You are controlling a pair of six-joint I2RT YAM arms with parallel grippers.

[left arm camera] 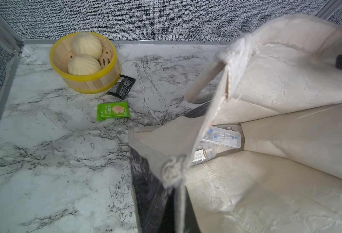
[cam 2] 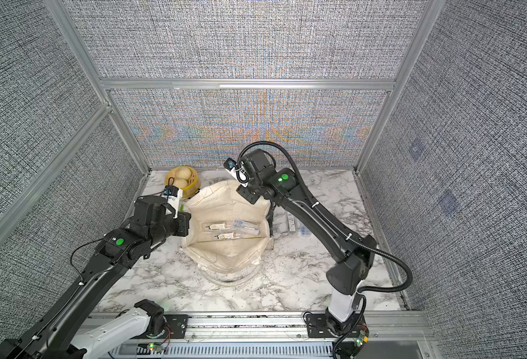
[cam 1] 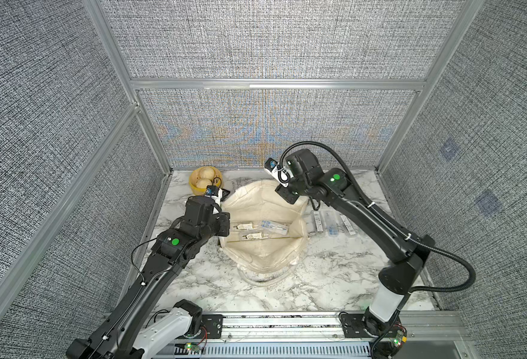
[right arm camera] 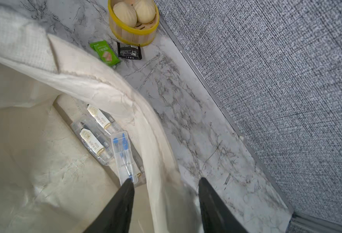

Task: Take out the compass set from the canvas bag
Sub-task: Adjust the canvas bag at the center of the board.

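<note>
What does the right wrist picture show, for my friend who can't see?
The right gripper hangs open over the rim of the cream canvas bag, one finger inside and one outside. At the bag's bottom lie a clear compass set with blue parts and two labelled cases. Beyond sit a yellow basket of buns and two packets.

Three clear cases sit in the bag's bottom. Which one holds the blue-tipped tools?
The clear case lying nearest the right gripper; blue parts show through it. The other two cases carry gold-and-white labels instead.
</note>
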